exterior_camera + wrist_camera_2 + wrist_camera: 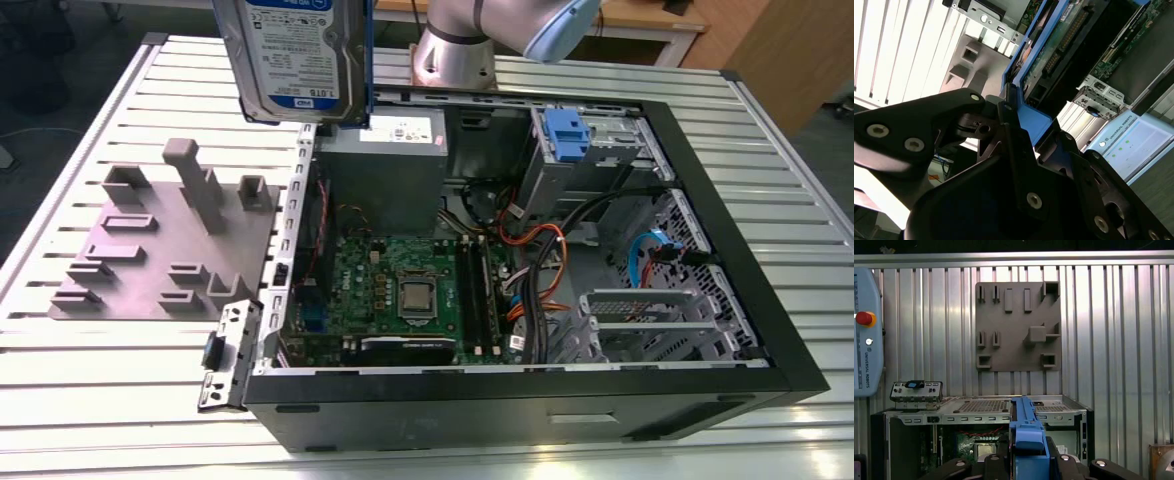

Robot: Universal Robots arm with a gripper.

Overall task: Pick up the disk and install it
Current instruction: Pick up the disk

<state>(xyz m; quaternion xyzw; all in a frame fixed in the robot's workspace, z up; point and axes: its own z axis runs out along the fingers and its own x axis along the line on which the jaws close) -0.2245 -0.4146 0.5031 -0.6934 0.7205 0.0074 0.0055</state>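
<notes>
**Disk (302, 62): flat silver rectangular hard drive, white-and-blue label, blue plastic side rails; carried above the case**

Location: it hangs on edge above the far corner of the open black computer case (534, 398), on the exterior view's left. Its lower edge is over the large grey metal box (387, 165) inside that corner.

Grip: the black gripper (1026, 131) has its fingers (1010, 125) closed on the disk, bearing on a blue rail. In the first wrist view the rail (1024, 426) juts up between them.

Hazards, as judged:
- The hold is on smooth plastic at one end, so a knock could twist or slip the disk.
- The orange, black and blue cables (534, 245) lie loose mid-case and could snag a rail.
- The case's upright walls and the grey box stand just below the disk, so a low pass would strike them.

Room: there is free air above the case. The metal drive cage (594, 150) with the small blue bracket (566, 135) sits at the case's far side towards the exterior view's right, hemmed by wall and wiring. Outside the case, on the exterior view's left, the grey fixture plate with raised blocks (160, 250) lies on the slatted metal table (94, 400).
</notes>
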